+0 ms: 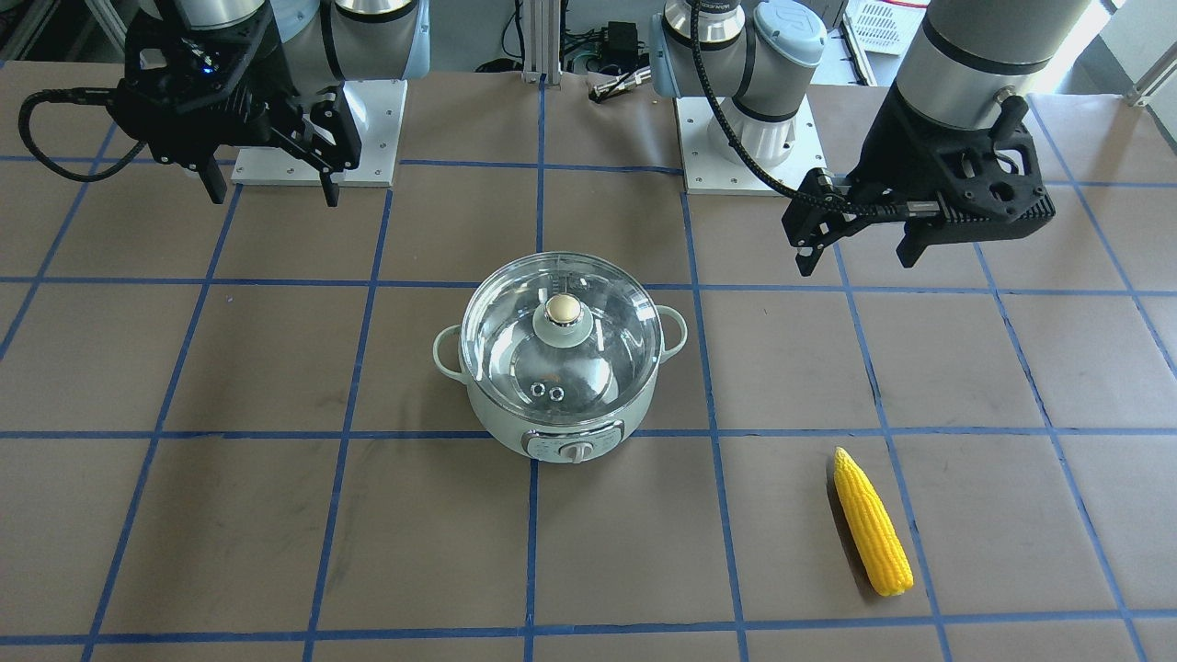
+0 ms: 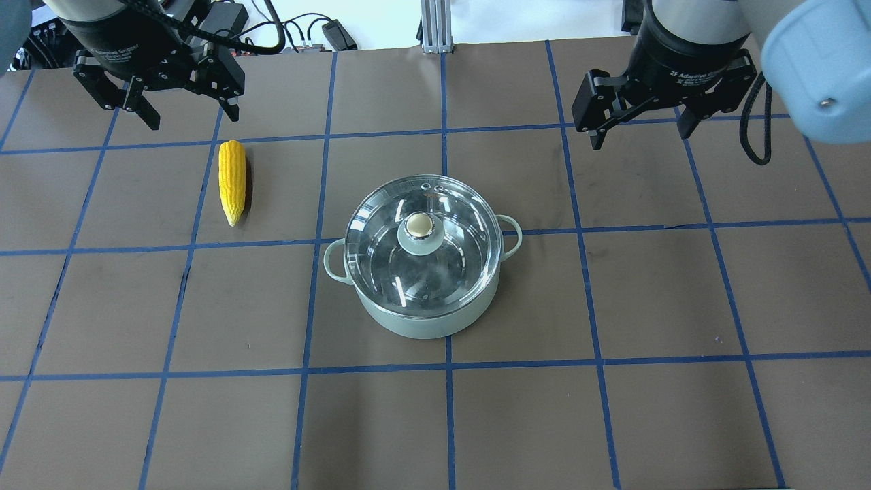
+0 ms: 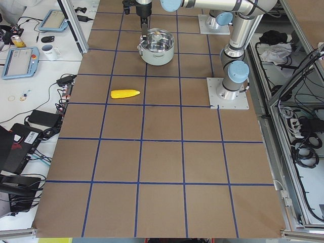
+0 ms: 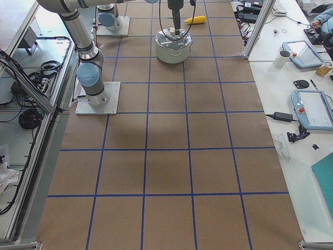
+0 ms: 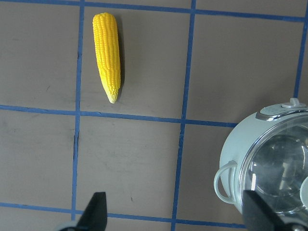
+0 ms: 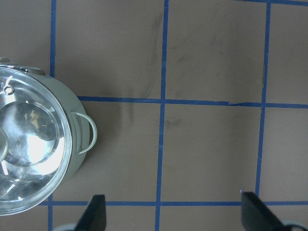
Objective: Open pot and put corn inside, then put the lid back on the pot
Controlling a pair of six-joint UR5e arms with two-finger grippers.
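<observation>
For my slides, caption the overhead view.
Left gripper and right gripper hover open; lid sits on the pot, corn lies apart on the robot's left.

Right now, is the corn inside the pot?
No, the corn lies on the table, apart from the pot, whose lid is on.

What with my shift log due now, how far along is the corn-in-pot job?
Done: nothing visible. The lid sits closed on the pot, and the corn lies on the table on the robot's left of it. In hand: nothing; the left gripper and right gripper hover open and empty, away from both. Left: lift the lid, put the corn in, replace the lid.
</observation>
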